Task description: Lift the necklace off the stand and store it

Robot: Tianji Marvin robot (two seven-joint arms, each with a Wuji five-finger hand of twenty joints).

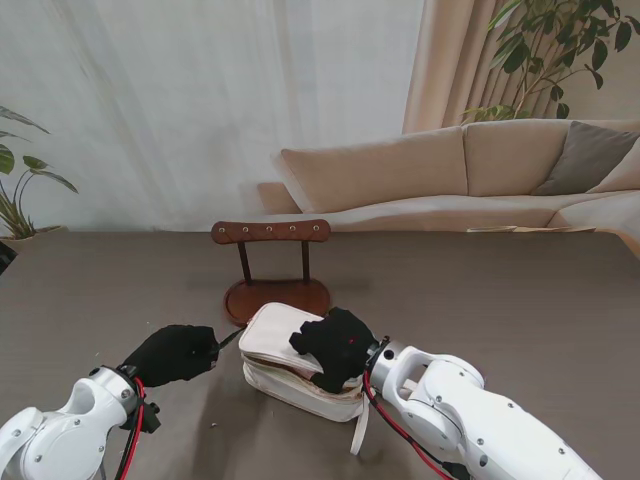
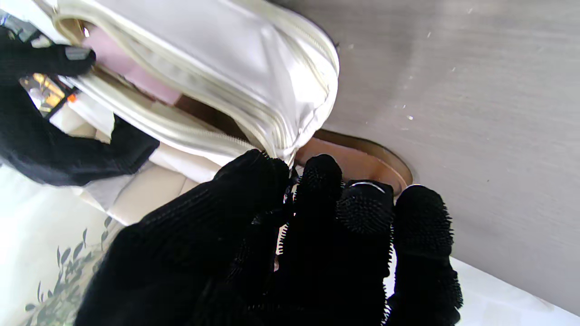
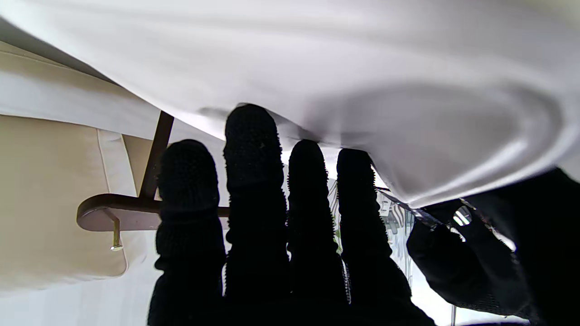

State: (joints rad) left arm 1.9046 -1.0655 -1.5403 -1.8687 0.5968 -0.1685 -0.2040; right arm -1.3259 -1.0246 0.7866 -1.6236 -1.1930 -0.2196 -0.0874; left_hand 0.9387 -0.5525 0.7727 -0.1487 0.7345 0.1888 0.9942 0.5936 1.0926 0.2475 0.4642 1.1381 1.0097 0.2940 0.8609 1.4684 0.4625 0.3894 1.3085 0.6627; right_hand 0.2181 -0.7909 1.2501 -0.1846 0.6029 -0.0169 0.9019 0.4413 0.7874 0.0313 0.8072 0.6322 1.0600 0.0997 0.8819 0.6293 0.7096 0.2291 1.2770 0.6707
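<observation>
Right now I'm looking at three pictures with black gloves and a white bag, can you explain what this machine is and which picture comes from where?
It is a robot with two white arms, each ending in a five-finger hand in a black glove. The wide picture comes from a camera on its stand, looking down at a brown table. The other two come from cameras on the wrists, looking along the fingers, so they appear upside down.

On the table lie a white zippered pouch and, farther from me, a wooden necklace stand. I see no necklace on its pegs.

The right hand rests on the pouch's top flap. The left hand has its fingers pinched at the pouch's zipper end; what exactly it pinches is hidden.
</observation>
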